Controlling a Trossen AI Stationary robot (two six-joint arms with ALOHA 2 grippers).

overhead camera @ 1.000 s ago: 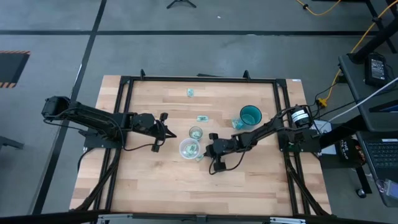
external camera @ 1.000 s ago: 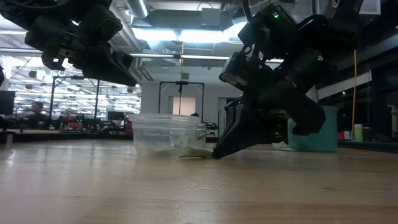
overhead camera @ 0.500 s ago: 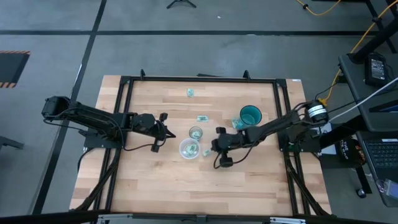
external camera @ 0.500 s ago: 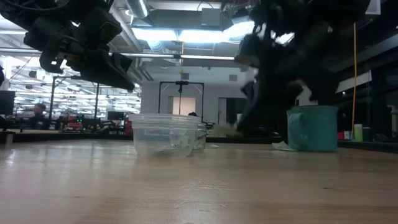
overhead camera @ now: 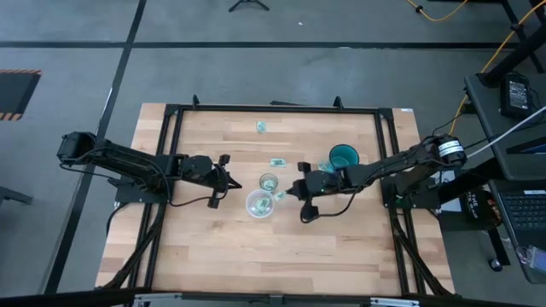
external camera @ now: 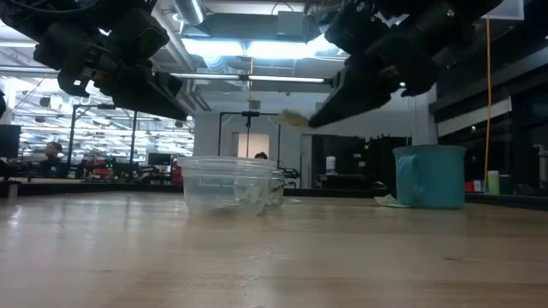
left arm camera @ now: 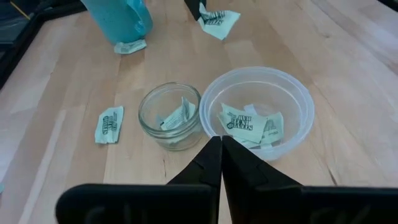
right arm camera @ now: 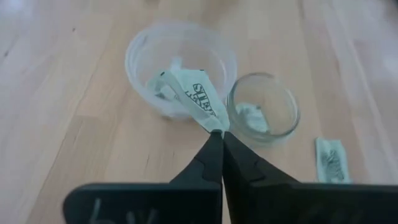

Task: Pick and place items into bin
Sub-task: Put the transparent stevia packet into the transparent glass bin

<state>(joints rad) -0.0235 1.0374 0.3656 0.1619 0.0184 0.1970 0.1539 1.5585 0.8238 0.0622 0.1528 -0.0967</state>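
My right gripper (overhead camera: 293, 191) hovers above the table just right of the clear plastic bowl (overhead camera: 259, 204), shut on a teal-and-white packet (right arm camera: 194, 98). The low view shows that packet (external camera: 294, 119) in the air above the bowl's (external camera: 229, 184) right rim. The bowl (left arm camera: 258, 112) holds several packets lying flat on its bottom. My left gripper (overhead camera: 235, 183) is shut and hangs in the air left of the bowl, touching nothing. Loose packets lie flat on the wood near the far edge (overhead camera: 262, 127) and beyond the jar (overhead camera: 277, 162). My right gripper pinches the packet by one corner (right arm camera: 213, 126) at the very ends of its two fingers. The fingers (external camera: 338, 104) slant down from the table's right side. The packet is lifted clear and sticks out beyond the fingertips toward the bowl.
A small glass jar (overhead camera: 269, 182) with a packet inside stands against the bowl's far side. A teal mug (overhead camera: 343, 159) stands to the right, with a packet (left arm camera: 130, 46) at its base. Another packet (left arm camera: 110, 123) lies beside the jar. A black frame (overhead camera: 171, 153) borders the table.
My right gripper has risen from the tabletop beside the bowl, where its fingertips had rested on the packet, and has shifted slightly toward the far right. The packet has come up with it, lifted clear of the wood.
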